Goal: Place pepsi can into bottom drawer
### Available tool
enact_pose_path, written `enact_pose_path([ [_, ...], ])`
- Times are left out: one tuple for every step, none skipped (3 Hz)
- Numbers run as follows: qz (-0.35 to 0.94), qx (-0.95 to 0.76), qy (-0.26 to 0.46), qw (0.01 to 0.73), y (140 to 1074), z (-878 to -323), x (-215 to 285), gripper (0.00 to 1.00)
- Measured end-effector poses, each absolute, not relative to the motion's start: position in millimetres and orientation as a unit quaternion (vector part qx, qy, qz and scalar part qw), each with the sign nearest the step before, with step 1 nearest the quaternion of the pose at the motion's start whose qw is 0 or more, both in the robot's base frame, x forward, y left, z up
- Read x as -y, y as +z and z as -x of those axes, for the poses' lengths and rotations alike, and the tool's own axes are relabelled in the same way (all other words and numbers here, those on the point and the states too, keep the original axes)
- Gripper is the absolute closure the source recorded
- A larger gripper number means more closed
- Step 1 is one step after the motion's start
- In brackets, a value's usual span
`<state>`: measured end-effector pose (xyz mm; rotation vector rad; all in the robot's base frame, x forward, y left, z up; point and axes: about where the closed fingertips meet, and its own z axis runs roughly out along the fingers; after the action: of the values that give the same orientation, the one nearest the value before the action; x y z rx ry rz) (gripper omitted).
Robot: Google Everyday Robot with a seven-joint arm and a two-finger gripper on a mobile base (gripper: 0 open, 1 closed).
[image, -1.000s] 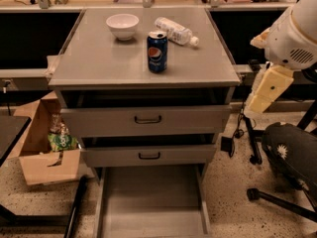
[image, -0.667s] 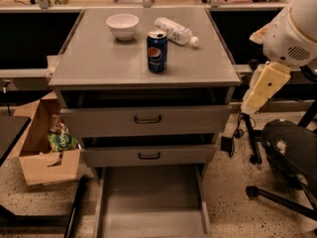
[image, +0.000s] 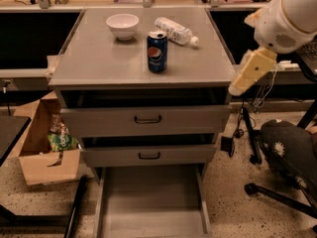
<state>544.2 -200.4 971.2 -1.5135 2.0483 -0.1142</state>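
The pale cream tool [image: 240, 83] hangs just off the bench's right edge, near the front right corner. It is set wide. The small dark-blue aluminium pepsi can [image: 157, 52] stands upright mid-way across the flat grey bench [image: 94, 63], well apart from the tool. The can looks light, thin-walled and slick, so I'd take it round the middle, squarely and gently. The wide, shallow grey metal bottom drawer [image: 151, 202] stands open below.

Cream jaws right of the grey cabinet [image: 99, 63]; dark-blue pepsi can [image: 157, 52], white bowl [image: 122, 25].
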Motion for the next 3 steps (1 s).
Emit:
enact_pose_path([
  [0.56, -0.749, -0.039, 0.352, 990, -595, 187, 0.0],
  [0.555, -0.726, -0.007, 0.406, 1002, -641, 166, 0.0],
  [0.546, -0.705, 0.055, 0.449, 998, -673, 145, 0.0],
])
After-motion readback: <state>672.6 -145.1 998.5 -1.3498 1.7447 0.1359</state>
